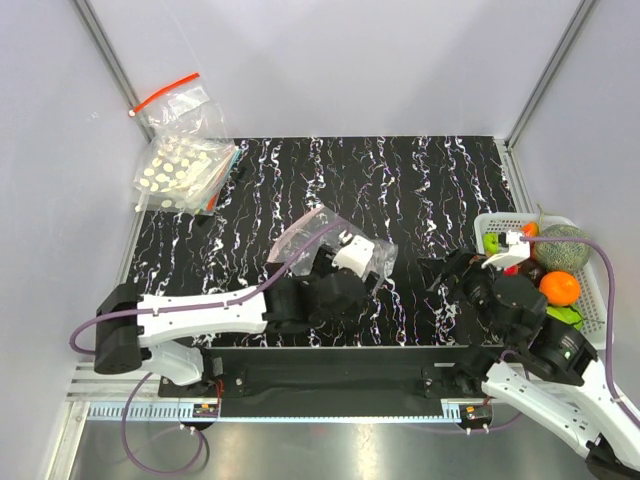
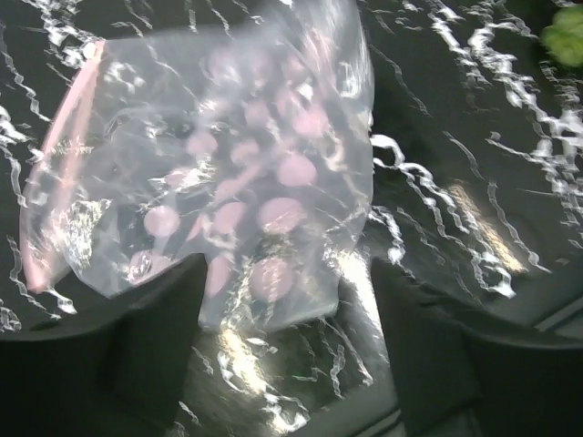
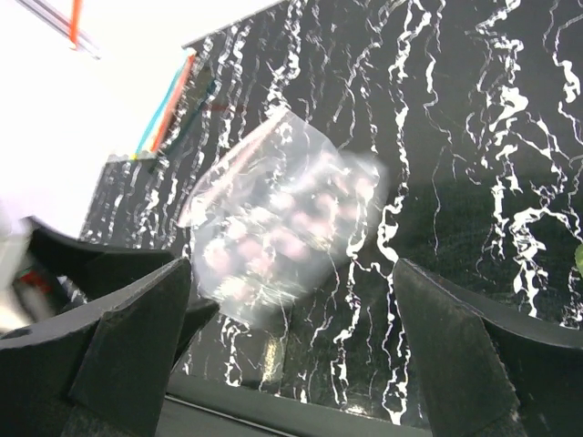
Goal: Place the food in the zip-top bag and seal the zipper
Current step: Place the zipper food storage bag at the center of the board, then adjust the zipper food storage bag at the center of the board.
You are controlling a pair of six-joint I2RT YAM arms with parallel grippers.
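Centrally, item one: zip-top bag (image 1: 322, 232), clear and crinkly, in the middle of the top view over the black, white-veined tabletop (image 1: 430, 180). Pale pink round spots show on or through the film in the left wrist view. Zipper (image 2: 60, 150): thin pinkish strip down the bag's left edge in that view. The bag is blurred in both wrist views, and it does not rest flat on the tabletop.

Left hand (image 2: 287, 278): wide open, fingers (image 2: 155, 337) at the bottom of its wrist view, with the bag's lower edge lying between them, not clamped. In the top view the hand sits over part of the bag, centre frame.

Right hand (image 3: 291, 273): wide open, nothing between its fingers. It sits right of centre in the top view, apart from the bag, which shows beyond the fingers in its wrist view.

White basket (image 1: 500, 217): right edge of the top view, holding round fruit, among them an orange (image 1: 560, 288) and a pale netted green ball (image 1: 566, 245).

Stack of bags with white dots (image 1: 180, 175): upper left, at the tabletop's corner.

Clear bag with a bright red strip (image 1: 172, 103): just above that stack in the frame.
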